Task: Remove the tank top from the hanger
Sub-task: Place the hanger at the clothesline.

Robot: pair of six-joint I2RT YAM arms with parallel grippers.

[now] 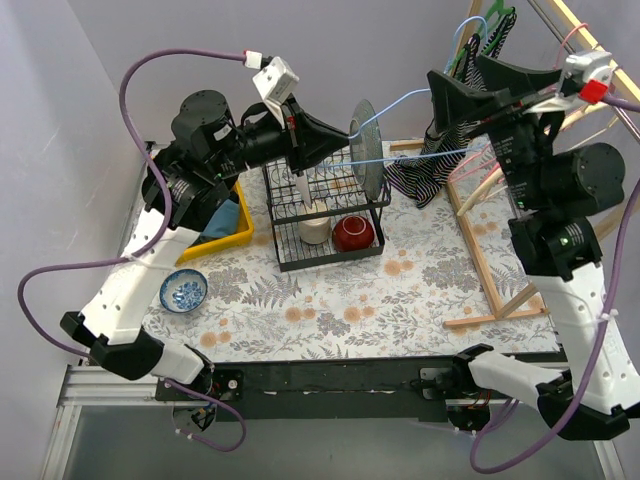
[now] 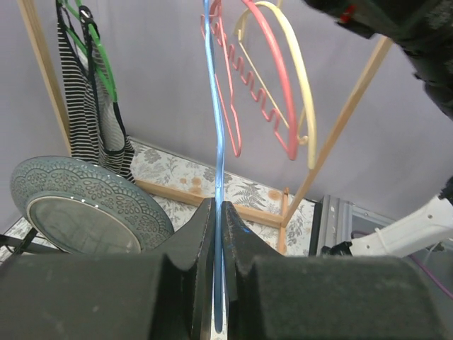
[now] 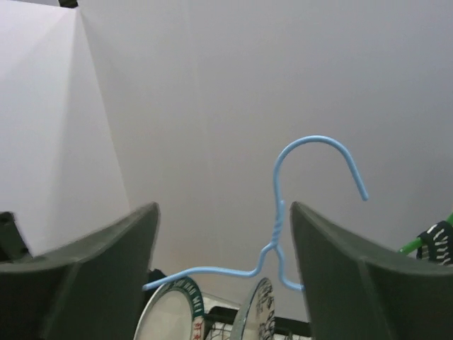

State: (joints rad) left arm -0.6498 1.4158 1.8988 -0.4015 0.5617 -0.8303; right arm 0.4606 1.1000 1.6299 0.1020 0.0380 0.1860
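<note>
A black-and-white striped tank top (image 1: 425,175) hangs on a green hanger (image 1: 492,25) at the left end of the wooden rack; both also show in the left wrist view, the tank top (image 2: 85,106) under the green hanger (image 2: 99,64). My left gripper (image 1: 343,140) is shut on the end of a bare blue wire hanger (image 1: 420,157) and holds it in the air over the dish rack, the wire pinched between its jaws (image 2: 218,209). My right gripper (image 1: 455,72) is open and empty, with the blue hanger (image 3: 279,212) seen between its fingers, not touched.
A black wire dish rack (image 1: 290,255) holds an upright plate (image 1: 365,150), a white cup (image 1: 315,230) and a red bowl (image 1: 352,233). A blue bowl (image 1: 184,290) and a yellow bin (image 1: 225,228) sit left. The wooden rack (image 1: 490,260) carries pink (image 2: 272,106) and yellow (image 2: 303,78) hangers.
</note>
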